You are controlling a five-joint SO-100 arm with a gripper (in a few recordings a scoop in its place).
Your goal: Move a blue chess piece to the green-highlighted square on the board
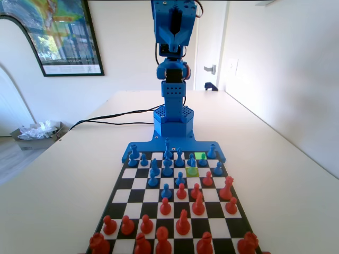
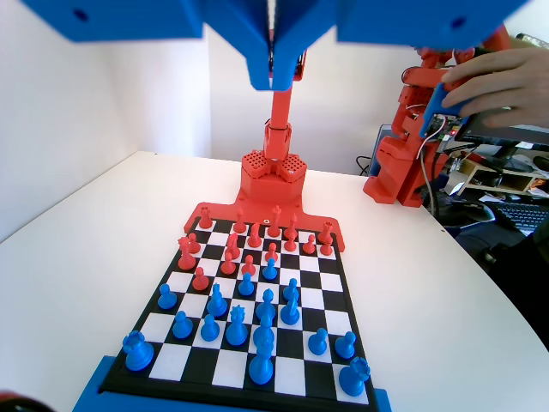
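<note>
The blue arm stands tall at the far end of the board [image 1: 139, 182] in the fixed view, folded up high, and its gripper [image 2: 273, 73] hangs from the top of the wrist view with the two jaws pressed together and nothing between them. So no piece has been lifted yet; to my eye this is the very start, the arm poised above the game before any reach. The green-highlighted square [image 1: 199, 155] sits in the back row nearest the arm, toward the right of the fixed view, with a blue pawn [image 1: 203, 160] just beside it at its near edge (whether the pawn's base overlaps the tint I cannot tell). A duller yellow-olive square [image 1: 192, 171] lies one row nearer the camera and a little left, which I take to mark where the moving piece starts; the blue piece [image 1: 191, 160] just behind it may be the one meant, though that is a guess. The next move, I'd say, calls for parting the jaws, coming down among closely packed blue pieces, and closing on one without knocking its neighbours.
</note>
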